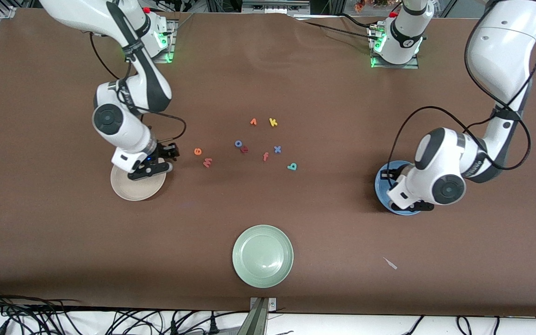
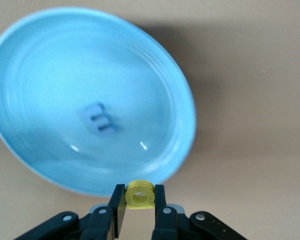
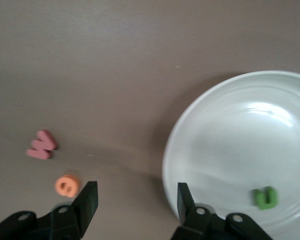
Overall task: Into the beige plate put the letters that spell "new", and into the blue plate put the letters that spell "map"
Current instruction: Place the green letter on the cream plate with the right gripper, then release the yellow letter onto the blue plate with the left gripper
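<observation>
Left claw [image 2: 139, 205]: I am seeing it hanging over the blue plate [image 2: 50, 165], near the rim, fingers clamped on the yellow p [image 2: 139, 194].
Right claw [image 3: 135, 200]: I am seeing it hovering over the beige plate's [image 3: 190, 150] edge, fingers standing apart and gripping nothing.
Blue plate contents: the periwinkle m [image 2: 100, 118] is lying flat near the middle.
Beige plate contents: the green n [image 3: 266, 197] is lying flat close to the middle.
Still on the counter [image 1: 63, 260]: I am noting the orange e [image 1: 197, 151] and pinkish-red w [image 1: 207, 162] sitting just beside the beige plate, toward mid-counter; the teal a [image 1: 291, 166] is lying nearer the middle.
Other letters: yellow k [image 1: 273, 122], blue x [image 1: 277, 149] and reddish f [image 1: 265, 156] are lying scattered mid-counter.
Pale green plate [image 1: 263, 256]: sitting nearest the front camera.
</observation>
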Robot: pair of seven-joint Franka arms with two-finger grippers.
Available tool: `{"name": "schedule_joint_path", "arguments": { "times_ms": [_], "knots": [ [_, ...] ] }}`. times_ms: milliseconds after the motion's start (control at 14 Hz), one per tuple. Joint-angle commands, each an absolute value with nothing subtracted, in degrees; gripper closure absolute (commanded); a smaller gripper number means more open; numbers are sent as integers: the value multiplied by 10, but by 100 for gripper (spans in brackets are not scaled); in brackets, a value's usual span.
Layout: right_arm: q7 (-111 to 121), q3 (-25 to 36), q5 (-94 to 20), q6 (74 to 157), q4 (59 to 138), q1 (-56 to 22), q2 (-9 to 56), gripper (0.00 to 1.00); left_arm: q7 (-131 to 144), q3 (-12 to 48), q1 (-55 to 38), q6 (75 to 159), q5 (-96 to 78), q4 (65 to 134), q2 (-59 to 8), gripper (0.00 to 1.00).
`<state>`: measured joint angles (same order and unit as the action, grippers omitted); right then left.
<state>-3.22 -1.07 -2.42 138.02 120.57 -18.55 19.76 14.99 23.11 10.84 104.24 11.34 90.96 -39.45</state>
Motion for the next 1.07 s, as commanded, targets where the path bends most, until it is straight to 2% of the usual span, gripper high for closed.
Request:
{"name": "schedule_joint_path", "arguments": {
  "times_ms": [0, 71, 142, 214, 285, 570, 997],
  "knots": [
    [-94, -37, -30, 1391, 1220, -192, 189, 26, 123, 238, 107, 1072, 133, 882, -431, 91],
    [-111, -39, -26, 1403, 1229, -206, 188, 26, 123, 237, 107, 1093, 135, 882, -435, 90],
    [-126, -38, -23, 1424, 1240, -217, 188, 26, 124, 236, 107, 1102, 135, 882, -437, 77],
    [-140, -38, -22, 1453, 1253, -227, 191, 26, 125, 236, 107, 1102, 134, 882, -437, 15],
    [-155, -38, -22, 1479, 1263, -238, 196, 26, 124, 236, 108, 1102, 135, 882, -437, 0],
    [-196, -33, -15, 1548, 1284, -272, 221, 26, 133, 240, 108, 1100, 128, 881, -429, 0],
    [-179, -14, 11, 1556, 1286, -271, 232, 26, 335, 305, 86, 1099, 88, 882, -421, 3]
  ]
}}
